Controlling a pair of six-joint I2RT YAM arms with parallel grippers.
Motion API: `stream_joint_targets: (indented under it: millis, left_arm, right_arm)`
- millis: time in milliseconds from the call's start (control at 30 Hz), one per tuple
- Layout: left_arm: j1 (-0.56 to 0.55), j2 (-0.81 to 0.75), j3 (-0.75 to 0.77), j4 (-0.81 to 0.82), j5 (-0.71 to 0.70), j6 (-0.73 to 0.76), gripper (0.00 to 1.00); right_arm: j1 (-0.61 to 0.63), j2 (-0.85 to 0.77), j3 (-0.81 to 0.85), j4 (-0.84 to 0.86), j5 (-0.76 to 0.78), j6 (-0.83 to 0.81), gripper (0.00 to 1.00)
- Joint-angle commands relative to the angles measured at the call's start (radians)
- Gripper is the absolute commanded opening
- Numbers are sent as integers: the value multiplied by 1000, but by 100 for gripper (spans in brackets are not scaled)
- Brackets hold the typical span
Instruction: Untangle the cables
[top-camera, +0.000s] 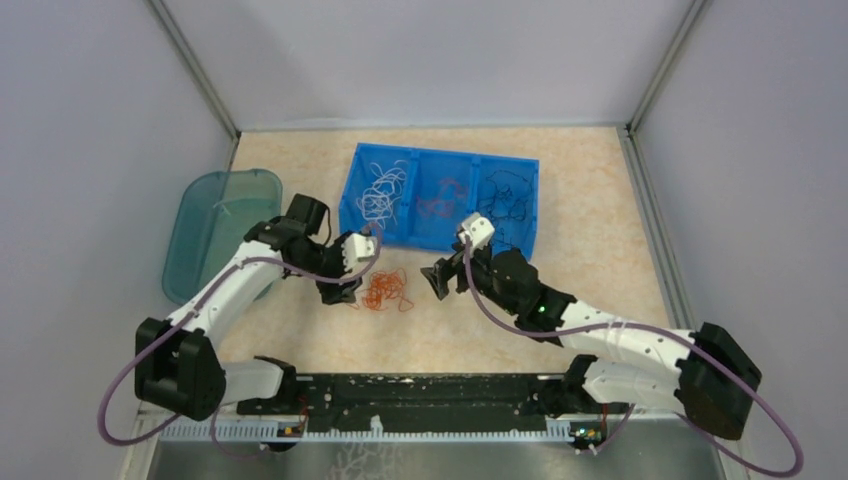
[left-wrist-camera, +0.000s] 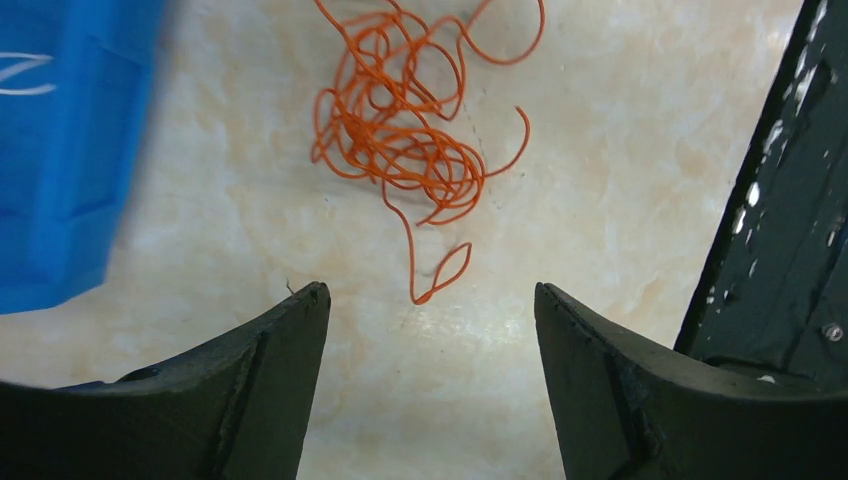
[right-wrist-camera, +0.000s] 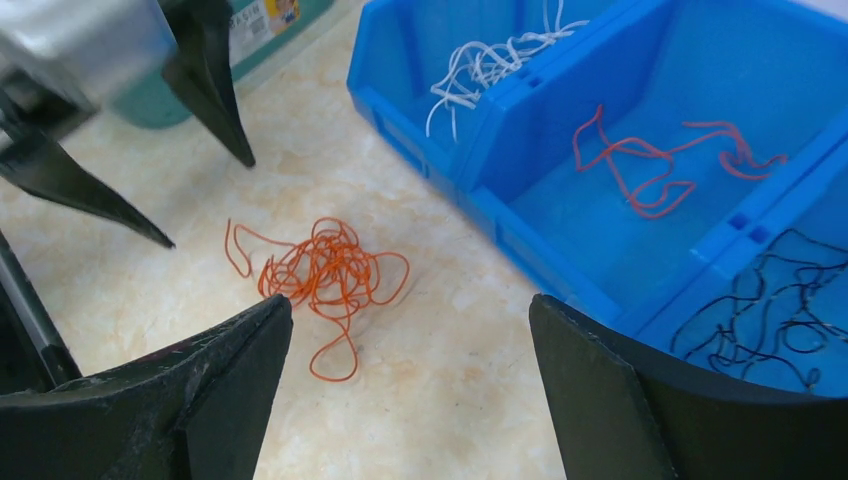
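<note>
your left gripper (left-wrist-camera: 430, 295) hangs with its jaws spread and empty, just short of the tangle of orange cables (left-wrist-camera: 400, 130) lying on the table (left-wrist-camera: 620, 150). your right gripper (right-wrist-camera: 410, 310) is spread wide too, holding nothing, on the tangle's other side. behind it, the blue bin (top-camera: 420, 240) keeps white cables (top-camera: 382, 190), red cables (top-camera: 440, 198) and black cables (top-camera: 505, 200) in separate compartments.

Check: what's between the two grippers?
The orange wire tangle, lying loose between the left gripper and the right gripper; the top view shows it.

Cable tangle (top-camera: 386, 291) on table (top-camera: 600, 230) between left gripper (top-camera: 340, 290) and right gripper (top-camera: 437, 277), before bin (top-camera: 405, 236)
</note>
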Motion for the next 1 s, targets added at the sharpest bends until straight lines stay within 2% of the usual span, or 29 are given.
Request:
stream_joint_targets:
  millis: [0, 167, 300, 467, 633, 767, 900, 967]
  left_arm:
    - [8, 66, -50, -3, -38, 137, 80]
    - [8, 131, -94, 108, -67, 154, 75]
    - [9, 176, -99, 193, -83, 156, 68]
    - [11, 223, -81, 206, -47, 174, 66]
    - [11, 262, -86, 186, -43, 203, 59]
    - [13, 275, -93, 198, -66, 211, 39]
    - [13, 250, -62, 154, -66, 224, 8]
    - [13, 211, -30, 113, -52, 229, 1]
  right_arm:
    - [5, -110, -14, 64, 83, -4, 89]
    - [4, -138, -2, 26, 85, 3, 89]
    - [5, -143, 12, 12, 82, 3, 88]
    - [5, -141, 40, -23, 90, 1, 85]
    - [6, -161, 36, -36, 113, 2, 84]
    - [4, -170, 37, -51, 131, -1, 82]
    - [5, -173, 38, -49, 135, 4, 81]
    - [5, -173, 40, -40, 134, 9, 81]
